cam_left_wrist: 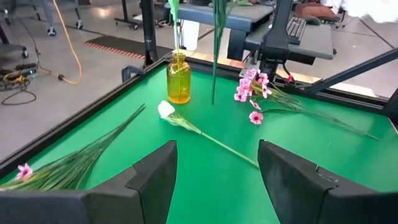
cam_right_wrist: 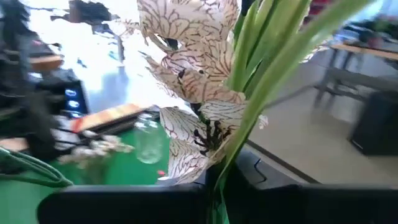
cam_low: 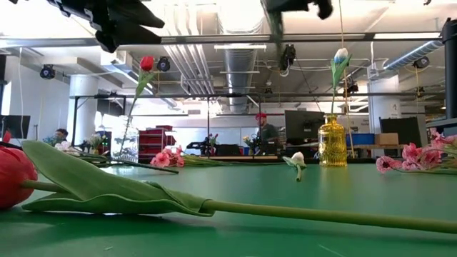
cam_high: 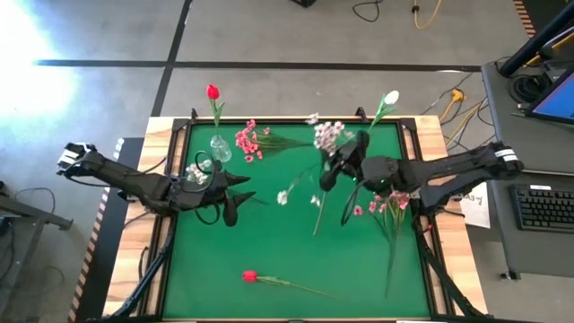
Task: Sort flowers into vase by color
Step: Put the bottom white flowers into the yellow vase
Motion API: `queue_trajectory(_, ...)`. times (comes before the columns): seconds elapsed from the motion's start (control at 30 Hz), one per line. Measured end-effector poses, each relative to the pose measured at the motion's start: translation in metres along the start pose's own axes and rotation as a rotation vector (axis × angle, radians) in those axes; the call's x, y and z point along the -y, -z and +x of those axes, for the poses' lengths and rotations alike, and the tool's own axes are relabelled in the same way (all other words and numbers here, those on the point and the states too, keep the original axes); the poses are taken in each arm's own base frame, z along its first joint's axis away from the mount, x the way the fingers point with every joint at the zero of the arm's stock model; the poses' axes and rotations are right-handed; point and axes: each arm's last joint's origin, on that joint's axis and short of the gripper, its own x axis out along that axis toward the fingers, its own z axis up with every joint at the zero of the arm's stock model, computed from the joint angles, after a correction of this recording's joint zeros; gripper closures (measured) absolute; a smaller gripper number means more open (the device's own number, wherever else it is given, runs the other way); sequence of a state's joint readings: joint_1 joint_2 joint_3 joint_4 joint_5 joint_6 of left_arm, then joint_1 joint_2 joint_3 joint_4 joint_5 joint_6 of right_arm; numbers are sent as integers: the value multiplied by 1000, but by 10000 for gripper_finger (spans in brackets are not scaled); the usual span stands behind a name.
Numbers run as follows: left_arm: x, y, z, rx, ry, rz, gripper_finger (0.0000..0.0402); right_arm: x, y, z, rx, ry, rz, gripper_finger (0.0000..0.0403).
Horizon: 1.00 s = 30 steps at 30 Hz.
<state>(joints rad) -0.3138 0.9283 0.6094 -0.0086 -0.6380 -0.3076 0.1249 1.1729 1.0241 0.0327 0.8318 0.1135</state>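
My right gripper is raised over the table's far middle, shut on a white blossom spray. Its green stem hangs down in the left wrist view. My left gripper hovers open over the table's left middle, touching nothing. A clear vase at the far left holds a red bud upright. A yellow vase at the far right holds a white tulip. Lying on the mat are a pink spray, a second pink spray, a white tulip and a red bud. My right gripper pinches the white blossom spray by its green stems just below the blossoms, between its two fingers. The spray is lifted clear of the table. Its veined white blossoms stand on the far side of the fingers, and the long stem hangs below.
A raised black rim frames the green mat. The two vases stand along the far edge. The near red bud's leaf and stem stretch across the low view. A desk with a keyboard stands to the right.
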Motion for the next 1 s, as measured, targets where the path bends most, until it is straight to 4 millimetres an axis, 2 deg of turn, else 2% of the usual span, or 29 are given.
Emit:
queue_trajectory(0.3,-2,1,-2,-12,-3,-10,192,48,3,-5,-17,132,34,385)
queue_trajectory(0.5,-3,4,-2,-40,-12,-15,192,76,7,-11,11,292,60,385)
queue_trajectory(0.6,-2,3,-2,-33,-13,-24,192,85,5,-14,32,329,75,385)
queue_trajectory(0.8,-2,3,-2,-25,-16,-28,192,98,3,-15,40,528,37,385)
queue_trajectory(1.0,-2,2,-2,-25,-16,-29,192,103,3,-13,38,564,33,385)
